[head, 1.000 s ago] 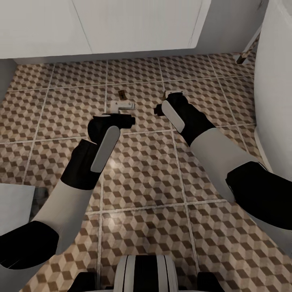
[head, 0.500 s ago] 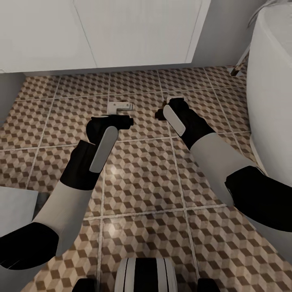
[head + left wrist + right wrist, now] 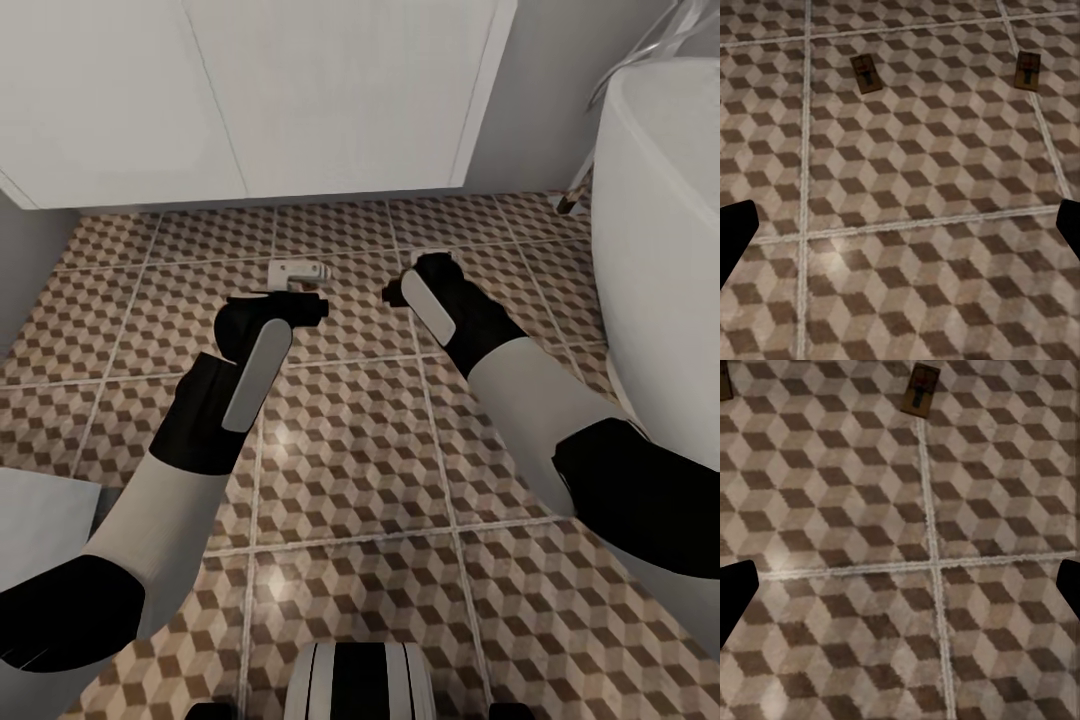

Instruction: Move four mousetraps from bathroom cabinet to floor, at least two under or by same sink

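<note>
In the left wrist view two mousetraps, one (image 3: 866, 73) and another (image 3: 1027, 70), lie flat on the cube-patterned bathroom floor (image 3: 915, 187), a little way beyond my left fingertips (image 3: 735, 232). In the right wrist view one mousetrap (image 3: 922, 390) lies on the tiles by a grout line, and the corner of another (image 3: 724, 382) shows at the picture's edge. Over the bathroom floor (image 3: 350, 450), my left gripper (image 3: 298, 270) and right gripper (image 3: 398, 288) both hang open and hold nothing. The glossy white bathtub (image 3: 650, 260) rises just right of my right arm. The orange-brown cabinet is out of view.
White cupboard fronts (image 3: 300, 90) run along the far side of the floor. A grey wall (image 3: 20, 260) closes the left side, and a pale grey surface (image 3: 40, 520) sits by my left elbow. Thin chrome legs (image 3: 575, 190) stand behind the bathtub.
The whole head picture has shifted downward, so the camera has moved and more of the white cupboard shows. The mousetrap seen beyond my left gripper one second ago is now hidden behind it.
</note>
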Robot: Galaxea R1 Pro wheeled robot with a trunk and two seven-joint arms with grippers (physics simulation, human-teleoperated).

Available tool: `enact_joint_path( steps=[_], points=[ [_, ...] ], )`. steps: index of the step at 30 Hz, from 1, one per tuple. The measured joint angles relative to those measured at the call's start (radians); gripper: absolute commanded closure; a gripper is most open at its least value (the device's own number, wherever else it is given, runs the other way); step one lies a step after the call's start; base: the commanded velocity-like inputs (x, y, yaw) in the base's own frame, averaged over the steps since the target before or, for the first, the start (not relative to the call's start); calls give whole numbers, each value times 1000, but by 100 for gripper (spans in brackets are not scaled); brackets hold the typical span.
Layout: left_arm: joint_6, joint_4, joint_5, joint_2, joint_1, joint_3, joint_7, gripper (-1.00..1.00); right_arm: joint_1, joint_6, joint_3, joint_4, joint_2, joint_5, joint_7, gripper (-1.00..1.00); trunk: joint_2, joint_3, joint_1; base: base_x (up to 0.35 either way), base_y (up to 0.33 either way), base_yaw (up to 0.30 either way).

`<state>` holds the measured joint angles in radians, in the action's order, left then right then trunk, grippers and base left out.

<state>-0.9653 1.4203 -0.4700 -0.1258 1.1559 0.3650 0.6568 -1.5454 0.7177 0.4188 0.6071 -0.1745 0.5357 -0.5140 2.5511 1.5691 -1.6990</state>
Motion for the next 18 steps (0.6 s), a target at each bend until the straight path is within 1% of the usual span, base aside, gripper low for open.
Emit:
enact_joint_path(
  steps=[12, 18],
  points=[
    [0, 0, -1, 1, -32, -2, 0, -100, 19, 0, -1, 0, 0, 1, 0, -100, -3, -46, 5, 0, 0, 0],
    [1, 0, 0, 1, -53, -2, 0, -100, 43, 0, 0, 1, 0, 0, 0, -100, -4, -70, 8, 0, 0, 0]
  ],
)
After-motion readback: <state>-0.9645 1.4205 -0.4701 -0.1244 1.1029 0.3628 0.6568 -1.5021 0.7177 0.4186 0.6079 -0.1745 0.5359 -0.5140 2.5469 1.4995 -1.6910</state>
